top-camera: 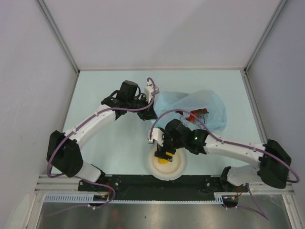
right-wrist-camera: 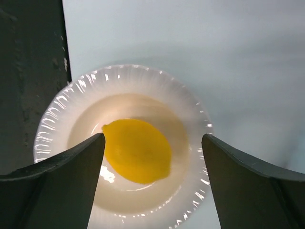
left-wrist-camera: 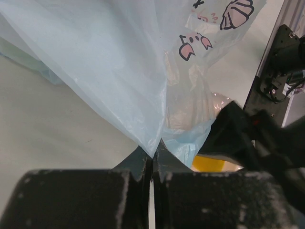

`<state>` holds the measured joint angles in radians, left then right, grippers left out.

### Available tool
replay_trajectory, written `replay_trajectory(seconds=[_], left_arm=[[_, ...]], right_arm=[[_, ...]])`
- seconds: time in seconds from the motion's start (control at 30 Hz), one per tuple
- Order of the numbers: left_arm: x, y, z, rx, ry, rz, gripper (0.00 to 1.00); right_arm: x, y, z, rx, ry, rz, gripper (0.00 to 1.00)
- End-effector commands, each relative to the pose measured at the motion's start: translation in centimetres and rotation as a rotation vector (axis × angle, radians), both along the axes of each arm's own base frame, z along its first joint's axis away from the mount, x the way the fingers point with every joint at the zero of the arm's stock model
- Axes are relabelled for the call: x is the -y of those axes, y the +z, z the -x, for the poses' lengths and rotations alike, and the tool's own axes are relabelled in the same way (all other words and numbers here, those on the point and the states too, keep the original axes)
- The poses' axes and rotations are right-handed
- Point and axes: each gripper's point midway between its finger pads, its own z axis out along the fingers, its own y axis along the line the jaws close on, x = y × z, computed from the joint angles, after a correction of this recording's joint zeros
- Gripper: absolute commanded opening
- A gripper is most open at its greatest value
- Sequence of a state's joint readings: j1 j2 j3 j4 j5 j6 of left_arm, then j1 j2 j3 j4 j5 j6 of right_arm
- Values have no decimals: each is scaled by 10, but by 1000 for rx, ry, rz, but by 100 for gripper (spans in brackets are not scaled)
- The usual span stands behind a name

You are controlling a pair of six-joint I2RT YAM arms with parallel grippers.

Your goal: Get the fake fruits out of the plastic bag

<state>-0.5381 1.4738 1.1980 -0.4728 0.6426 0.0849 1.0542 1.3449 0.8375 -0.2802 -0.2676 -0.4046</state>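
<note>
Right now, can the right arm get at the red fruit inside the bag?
Probably, but not straight. The right claw hangs open over the bowl, near the bag. The red fruit lies under the film; the left claw pinches the bag's edge, and how wide the mouth gapes is unclear.

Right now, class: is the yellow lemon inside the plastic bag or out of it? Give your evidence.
Out. The lemon lies in the white bowl, under the open right gripper; the plastic bag sits farther back.

Bag — thin, crinkly plastic; bowl — glossy.
</note>
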Motion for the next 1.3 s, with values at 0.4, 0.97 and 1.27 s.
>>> replay_trajectory(seconds=[0.4,0.97,1.27], left_arm=[[11,65,4,82,-120,58,0],[-2,164,-100,462,25,140,0],[23,284,-158,728,74,303,0]], right_arm=[[108,139,-138,169,-468,-272,28],[205,72,-376,533,-1016,-29,23],[308,193,-437,796,-1368,-174,22]])
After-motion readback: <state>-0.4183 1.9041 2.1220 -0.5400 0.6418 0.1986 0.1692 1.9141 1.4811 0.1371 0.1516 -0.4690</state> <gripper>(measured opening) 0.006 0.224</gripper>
